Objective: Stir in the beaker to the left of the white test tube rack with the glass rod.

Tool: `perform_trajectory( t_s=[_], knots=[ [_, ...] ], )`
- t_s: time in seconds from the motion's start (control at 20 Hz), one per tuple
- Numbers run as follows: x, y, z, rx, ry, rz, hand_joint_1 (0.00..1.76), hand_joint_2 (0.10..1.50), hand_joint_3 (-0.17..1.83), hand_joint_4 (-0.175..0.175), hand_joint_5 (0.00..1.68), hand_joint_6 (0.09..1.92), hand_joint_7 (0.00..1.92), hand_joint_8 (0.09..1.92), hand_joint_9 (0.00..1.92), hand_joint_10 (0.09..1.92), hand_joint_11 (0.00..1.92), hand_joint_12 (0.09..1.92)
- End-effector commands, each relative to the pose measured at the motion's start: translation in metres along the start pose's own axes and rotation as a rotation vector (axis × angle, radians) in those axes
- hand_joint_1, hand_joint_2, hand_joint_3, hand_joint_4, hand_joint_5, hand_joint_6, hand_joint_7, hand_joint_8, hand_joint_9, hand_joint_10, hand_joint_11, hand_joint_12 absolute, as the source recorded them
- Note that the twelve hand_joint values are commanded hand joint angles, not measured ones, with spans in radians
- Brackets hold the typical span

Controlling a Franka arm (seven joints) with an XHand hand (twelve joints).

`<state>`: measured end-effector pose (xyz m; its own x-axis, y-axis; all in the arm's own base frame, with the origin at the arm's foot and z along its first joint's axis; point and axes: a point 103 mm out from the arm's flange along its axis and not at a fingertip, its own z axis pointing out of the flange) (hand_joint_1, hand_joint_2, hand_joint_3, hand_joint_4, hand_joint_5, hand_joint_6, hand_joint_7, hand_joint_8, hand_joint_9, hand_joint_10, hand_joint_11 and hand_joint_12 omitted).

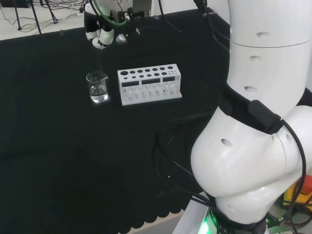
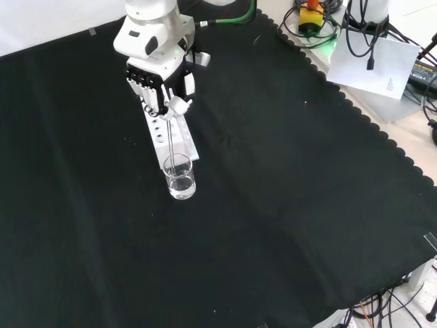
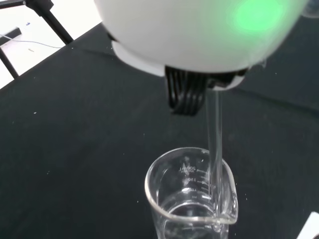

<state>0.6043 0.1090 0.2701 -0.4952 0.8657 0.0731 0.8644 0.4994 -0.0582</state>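
A clear glass beaker (image 1: 97,87) (image 2: 181,178) (image 3: 192,199) with a little water stands on the black cloth, left of the white test tube rack (image 1: 149,84) (image 2: 167,140) in the head view. The hand (image 1: 102,36) (image 2: 164,85) hangs above the beaker, fingers curled round a thin glass rod (image 2: 173,140) (image 3: 215,144). The rod points straight down, and in the wrist view its lower end stands inside the beaker close to the wall. In the head view the rod is only a faint line (image 1: 100,63).
The arm's big white links (image 1: 253,122) take up the right of the head view. Cables (image 1: 165,146) trail over the cloth below the rack. In the front view a yellow and red button box (image 2: 311,17) and paper (image 2: 375,65) lie beyond the cloth's scalloped edge.
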Motion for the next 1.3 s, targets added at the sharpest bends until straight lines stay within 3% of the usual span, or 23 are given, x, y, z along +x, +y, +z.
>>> perform_trajectory(
  t_s=[0.05, 0.35, 0.7, 1.3],
  knots=[
    [0.014, -0.006, 0.000, 0.006, -0.006, -0.011, 1.35, 0.36, 1.08, -0.175, 1.36, 0.59, 1.54, 0.58, 1.88, 0.18, 1.76, 0.40],
    [0.024, 0.006, 0.005, 0.007, 0.001, -0.028, 1.35, 0.36, 1.08, -0.175, 1.36, 0.59, 1.54, 0.58, 1.88, 0.19, 1.76, 0.40],
    [0.008, 0.020, 0.005, 0.005, 0.008, -0.017, 1.35, 0.36, 1.08, -0.175, 1.36, 0.59, 1.54, 0.58, 1.88, 0.19, 1.76, 0.40],
    [-0.005, -0.005, -0.003, 0.008, -0.001, 0.024, 1.35, 0.36, 1.08, -0.175, 1.36, 0.59, 1.54, 0.58, 1.88, 0.19, 1.76, 0.40]
  ],
)
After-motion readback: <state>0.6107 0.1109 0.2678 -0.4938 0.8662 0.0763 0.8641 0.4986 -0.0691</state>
